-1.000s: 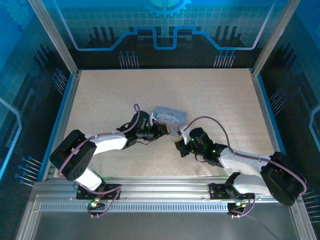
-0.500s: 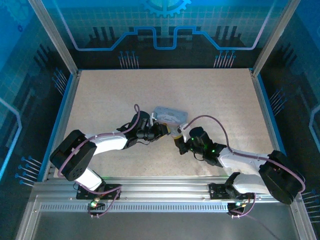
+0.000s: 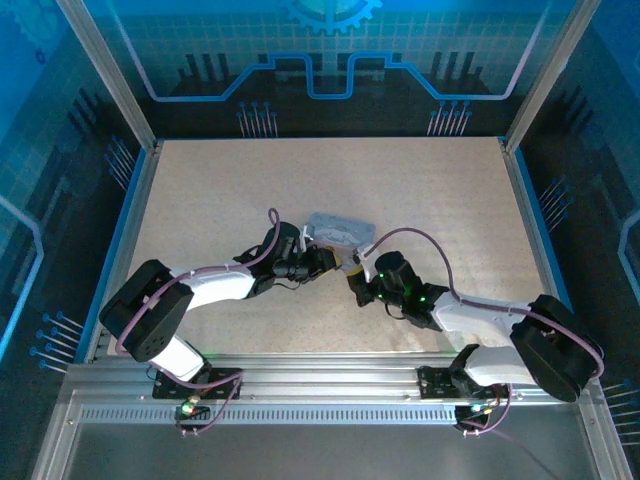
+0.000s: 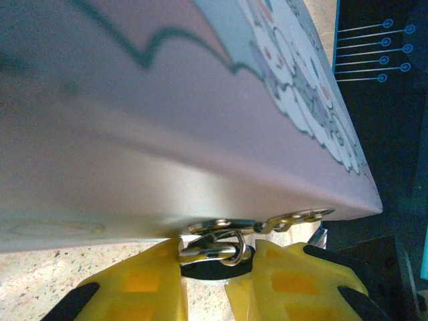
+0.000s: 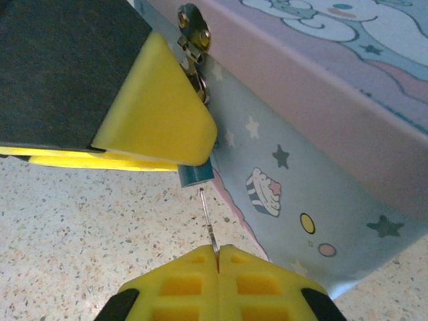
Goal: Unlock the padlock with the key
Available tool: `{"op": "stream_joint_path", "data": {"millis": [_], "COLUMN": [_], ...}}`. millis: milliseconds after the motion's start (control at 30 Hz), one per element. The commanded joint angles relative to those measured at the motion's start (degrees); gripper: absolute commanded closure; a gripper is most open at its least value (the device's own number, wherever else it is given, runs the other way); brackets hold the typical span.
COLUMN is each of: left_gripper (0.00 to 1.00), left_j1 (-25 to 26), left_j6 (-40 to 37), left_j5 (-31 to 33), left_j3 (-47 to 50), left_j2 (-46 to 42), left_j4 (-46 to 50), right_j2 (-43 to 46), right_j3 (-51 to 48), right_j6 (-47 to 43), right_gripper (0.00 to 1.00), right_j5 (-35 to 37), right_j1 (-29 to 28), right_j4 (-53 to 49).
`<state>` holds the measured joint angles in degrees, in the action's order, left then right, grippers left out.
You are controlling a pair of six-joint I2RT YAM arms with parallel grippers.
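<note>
Silvery metal padlock (image 4: 208, 252) sits at the clasp (image 5: 194, 30) on the near side of the lavender tin (image 3: 338, 232), mid-table. The left gripper (image 4: 217, 264), reaching in from the left, pinches the padlock between its yellow fingers. The right gripper (image 5: 217, 254), just near and right of it, is clamped on the thin key (image 5: 206, 215), which reaches up to the padlock's bluish end (image 5: 195, 175).
</note>
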<state>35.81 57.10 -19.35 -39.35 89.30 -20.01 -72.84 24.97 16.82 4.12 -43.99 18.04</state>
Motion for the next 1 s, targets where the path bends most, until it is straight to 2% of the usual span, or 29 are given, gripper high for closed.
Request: {"op": "stream_joint_path", "data": {"millis": [0, 967], "left_gripper": [0.84, 0.84], "left_j1": [0.5, 0.8], "left_j6": [1.1, 1.8], "left_j5": [-1.4, -1.5], "left_j3": [-0.5, 0.0], "left_j2": [0.0, 0.7], "left_j4": [-3.1, -4.0], "right_j2": [-0.9, -2.5], "right_j3": [2.3, 3.0], "right_j6": [-0.6, 0.1], "right_gripper": [0.96, 0.96], "right_j5": [1.0, 1.3], "right_j1": [-0.6, -0.5], "right_j4": [0.6, 5.7]}}
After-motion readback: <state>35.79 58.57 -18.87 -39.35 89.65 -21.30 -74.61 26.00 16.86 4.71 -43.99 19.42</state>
